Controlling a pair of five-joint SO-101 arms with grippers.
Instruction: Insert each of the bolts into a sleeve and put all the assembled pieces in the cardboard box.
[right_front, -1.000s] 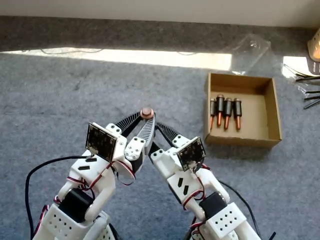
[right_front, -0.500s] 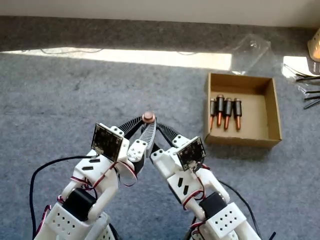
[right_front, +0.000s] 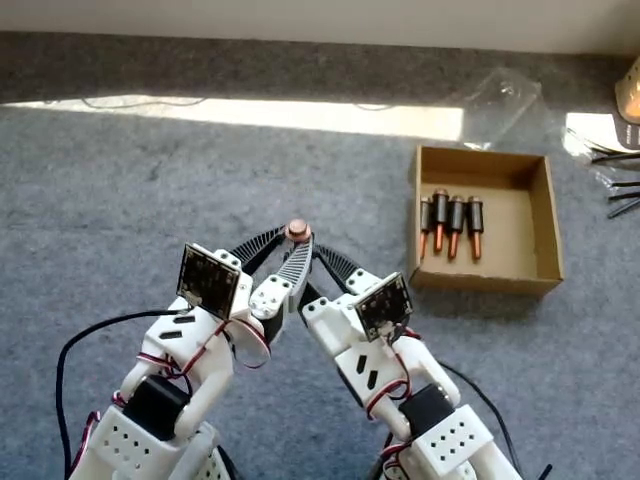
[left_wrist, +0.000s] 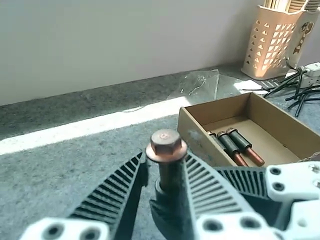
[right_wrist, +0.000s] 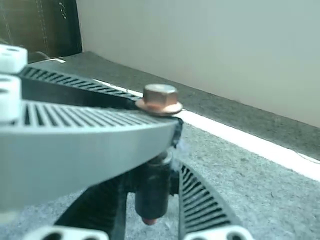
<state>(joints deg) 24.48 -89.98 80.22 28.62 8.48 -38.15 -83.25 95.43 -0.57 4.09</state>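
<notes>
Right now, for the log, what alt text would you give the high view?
The left gripper and right gripper meet mid-frame at an upright copper-headed bolt above grey carpet. To their right, an open cardboard box holds four assembled pieces lying side by side.

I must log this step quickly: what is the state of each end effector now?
Left end effector: opening around the bolt.
Right end effector: closed on the sleeve.
</notes>
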